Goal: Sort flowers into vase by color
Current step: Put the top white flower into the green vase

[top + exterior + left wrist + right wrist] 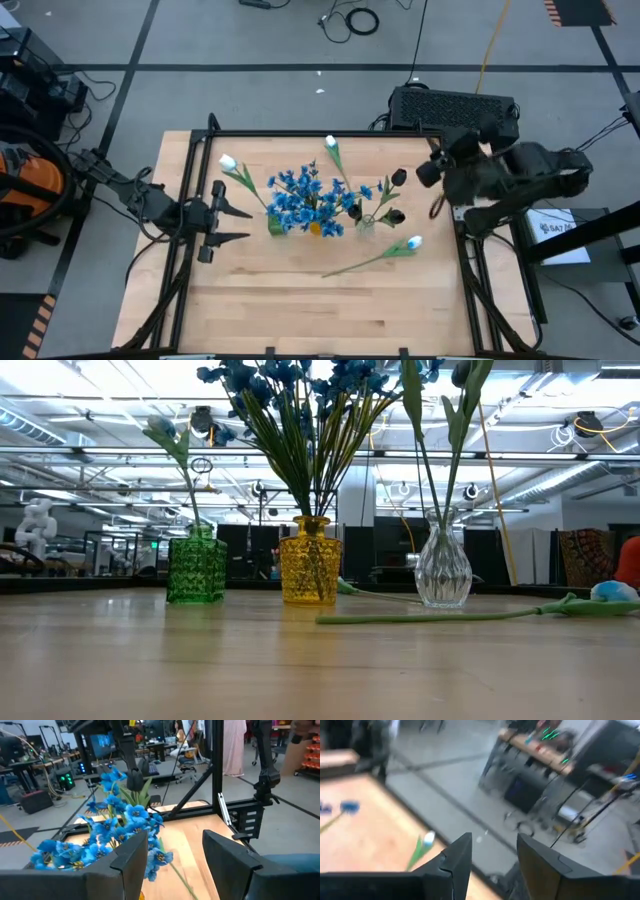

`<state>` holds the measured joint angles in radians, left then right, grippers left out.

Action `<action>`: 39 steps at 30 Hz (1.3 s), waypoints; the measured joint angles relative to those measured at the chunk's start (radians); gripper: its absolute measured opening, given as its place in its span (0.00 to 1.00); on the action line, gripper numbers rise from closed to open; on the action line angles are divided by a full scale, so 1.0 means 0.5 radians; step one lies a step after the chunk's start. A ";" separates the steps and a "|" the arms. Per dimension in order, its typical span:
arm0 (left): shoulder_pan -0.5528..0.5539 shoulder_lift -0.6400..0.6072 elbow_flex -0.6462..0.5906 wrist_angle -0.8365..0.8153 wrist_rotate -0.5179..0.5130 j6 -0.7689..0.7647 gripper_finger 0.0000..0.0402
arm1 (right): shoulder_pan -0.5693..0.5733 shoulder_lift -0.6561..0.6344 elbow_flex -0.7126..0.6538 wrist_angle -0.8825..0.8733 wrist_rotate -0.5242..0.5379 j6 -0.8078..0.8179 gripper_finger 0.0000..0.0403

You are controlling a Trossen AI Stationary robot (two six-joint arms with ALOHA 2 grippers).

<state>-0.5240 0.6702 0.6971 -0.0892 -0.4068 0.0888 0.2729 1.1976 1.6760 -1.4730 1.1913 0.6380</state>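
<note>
Three vases stand mid-table: green [195, 570], yellow [310, 572] and clear [443, 570]. Blue flowers [305, 195] fill the yellow vase. A white tulip [228, 162] stands with its stem in the green vase. Dark buds [397, 179] rise from the clear vase. Another white tulip [413, 243] lies flat on the table, stem pointing toward the near left. My left gripper [236, 224] hovers open just left of the green vase, facing the blue flowers [120, 825]. My right gripper [495, 860] is open and raised over the table's right edge [432, 168].
A further white tulip [331, 143] lies flat at the far side of the bunch. A black frame [300, 134] runs round the table's far and side edges. Bare wood [320, 310] lies at the near side.
</note>
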 joint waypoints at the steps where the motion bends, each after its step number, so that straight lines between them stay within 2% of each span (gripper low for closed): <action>1: 0.000 -0.008 0.000 0.001 -0.012 0.007 0.49 | -0.081 -0.011 0.000 0.087 -0.133 -0.153 0.37; 5: 0.000 -0.025 0.000 -0.010 -0.051 0.009 0.49 | -0.394 -0.018 0.000 0.429 -0.742 -0.693 0.37; 9: 0.000 -0.024 0.000 -0.021 -0.055 -0.004 0.49 | -0.713 -0.016 -0.043 0.697 -1.006 -0.982 0.37; 11: 0.000 -0.023 0.000 -0.022 -0.055 -0.009 0.49 | -0.926 -0.020 -0.138 0.865 -1.244 -1.116 0.37; 16: 0.000 -0.023 0.000 -0.022 -0.055 -0.011 0.49 | -1.498 -0.015 -0.461 1.400 -2.050 -1.286 0.37; 19: 0.000 -0.023 0.000 -0.056 -0.055 -0.057 0.49 | -1.787 -0.016 -0.653 1.753 -2.436 -1.300 0.37; 21: 0.000 -0.022 0.000 -0.071 -0.054 -0.061 0.49 | -1.940 -0.016 -0.791 1.946 -2.609 -1.298 0.37; 26: 0.000 -0.017 0.000 -0.067 -0.054 -0.061 0.49 | -2.131 0.016 -1.241 2.403 -2.813 -1.276 0.37; 32: 0.000 -0.017 0.000 -0.065 -0.054 -0.063 0.49 | -2.115 0.125 -1.746 2.963 -2.794 -1.039 0.37; 35: 0.000 -0.009 0.000 -0.064 -0.054 -0.063 0.49 | -2.059 0.240 -1.898 3.178 -2.794 -0.843 0.37; 39: 0.000 -0.005 0.000 -0.060 -0.059 -0.062 0.49 | -1.986 0.437 -1.936 3.276 -2.800 -0.776 0.37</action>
<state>-0.5240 0.6679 0.6971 -0.1194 -0.4363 0.0578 -0.7200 1.4163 0.7078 0.1650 -0.2085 0.2501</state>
